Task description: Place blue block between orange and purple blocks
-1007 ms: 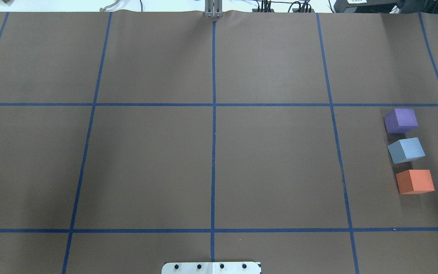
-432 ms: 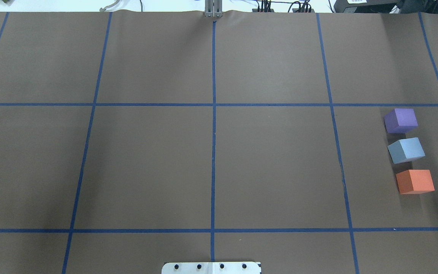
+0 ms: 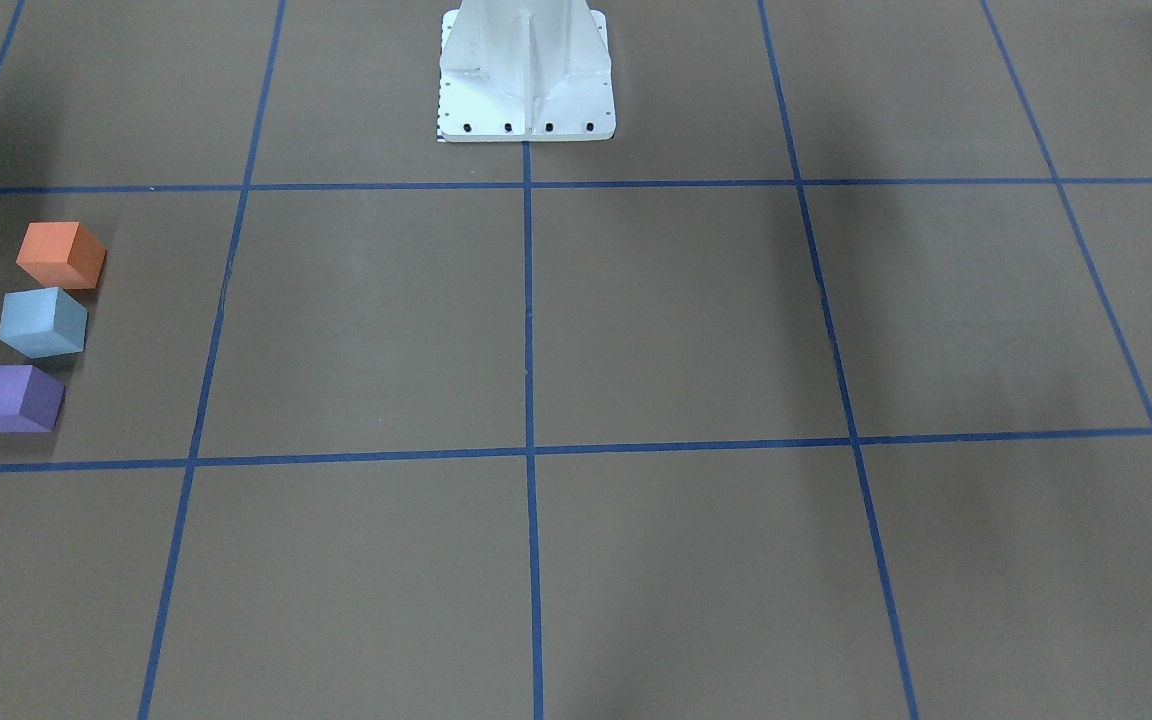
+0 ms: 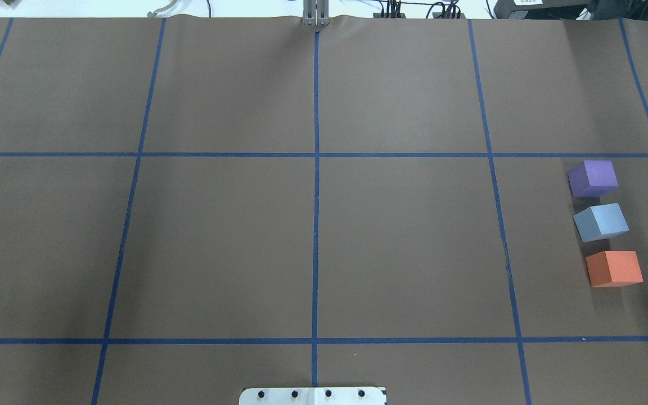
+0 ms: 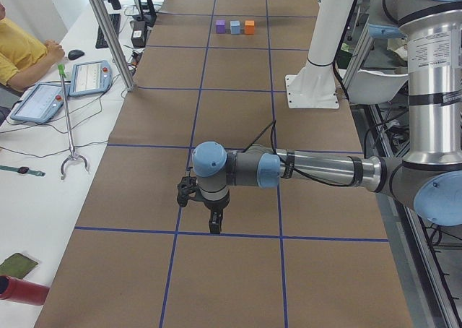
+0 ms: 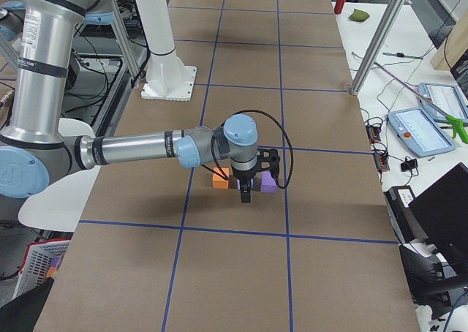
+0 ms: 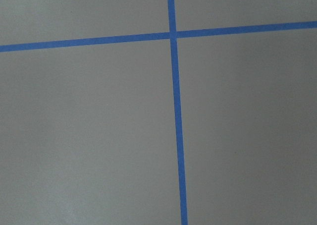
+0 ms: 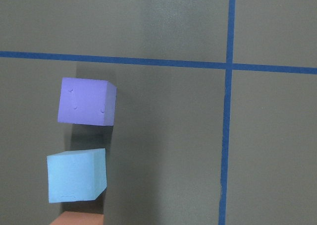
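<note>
Brown paper covers the table [image 4: 403, 247], marked off into large squares by blue tape lines [image 4: 315, 185]. At its far right side, as I look forward, three things sit in a short row inside one square: a purple foam cube [image 4: 594, 178] farthest from me, a light blue foam cube [image 4: 601, 222] in the middle, and an orange foam cube [image 4: 615, 268] nearest me. The light blue foam cube lies between the other two, just beside each with a narrow gap on both sides, and is turned a little out of line with them. All three rest flat on the paper.

My right end effector [image 6: 245, 194] hangs above this row, pointing down; its wrist camera looks on the purple and light blue cubes and a sliver of the orange one. It shows only from the side, so I cannot tell whether its fingers are apart or together. My left end effector [image 5: 214, 223] points down over a tape crossing well away from the cubes; its state I cannot tell either. My white base plate [image 3: 526, 128] stands at the near middle edge.
</note>
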Motion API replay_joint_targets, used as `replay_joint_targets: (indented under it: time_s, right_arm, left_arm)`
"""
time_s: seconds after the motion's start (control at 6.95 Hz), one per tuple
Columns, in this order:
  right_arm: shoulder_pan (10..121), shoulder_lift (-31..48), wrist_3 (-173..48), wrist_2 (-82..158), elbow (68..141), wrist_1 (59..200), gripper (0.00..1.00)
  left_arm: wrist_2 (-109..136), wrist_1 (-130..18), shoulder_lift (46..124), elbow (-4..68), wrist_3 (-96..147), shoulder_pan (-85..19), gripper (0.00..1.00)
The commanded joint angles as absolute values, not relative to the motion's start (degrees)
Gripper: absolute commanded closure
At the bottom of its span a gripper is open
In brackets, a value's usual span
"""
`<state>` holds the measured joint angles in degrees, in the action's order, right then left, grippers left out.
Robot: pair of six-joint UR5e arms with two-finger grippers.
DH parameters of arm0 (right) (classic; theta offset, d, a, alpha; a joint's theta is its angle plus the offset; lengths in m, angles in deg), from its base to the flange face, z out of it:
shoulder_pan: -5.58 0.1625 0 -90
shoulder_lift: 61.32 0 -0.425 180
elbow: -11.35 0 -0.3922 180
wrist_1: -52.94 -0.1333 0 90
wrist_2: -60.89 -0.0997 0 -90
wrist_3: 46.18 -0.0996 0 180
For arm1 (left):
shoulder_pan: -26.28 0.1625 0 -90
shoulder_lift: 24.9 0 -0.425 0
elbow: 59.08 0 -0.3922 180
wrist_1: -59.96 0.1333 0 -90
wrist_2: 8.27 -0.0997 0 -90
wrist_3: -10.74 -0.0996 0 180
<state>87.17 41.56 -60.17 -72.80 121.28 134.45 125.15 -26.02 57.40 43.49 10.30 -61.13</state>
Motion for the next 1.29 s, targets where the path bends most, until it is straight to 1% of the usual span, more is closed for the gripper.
replay_joint_targets:
  time_s: [0.0,0.72,1.15]
  right_arm:
    - [87.23,42.3,-60.15,-73.05,121.3,134.41,0.0]
    - [86.36,40.64,-60.06,-73.49,121.47,134.94,0.0]
    - [83.37,40.46,-59.71,-74.28,120.95,135.2,0.0]
  left_arm:
    - [125.15,-26.0,58.07,43.4,11.27,-61.17,0.0]
    - [125.15,-26.09,58.42,43.49,10.92,-61.09,0.0]
    - [125.59,-26.09,58.6,43.93,11.0,-61.17,0.0]
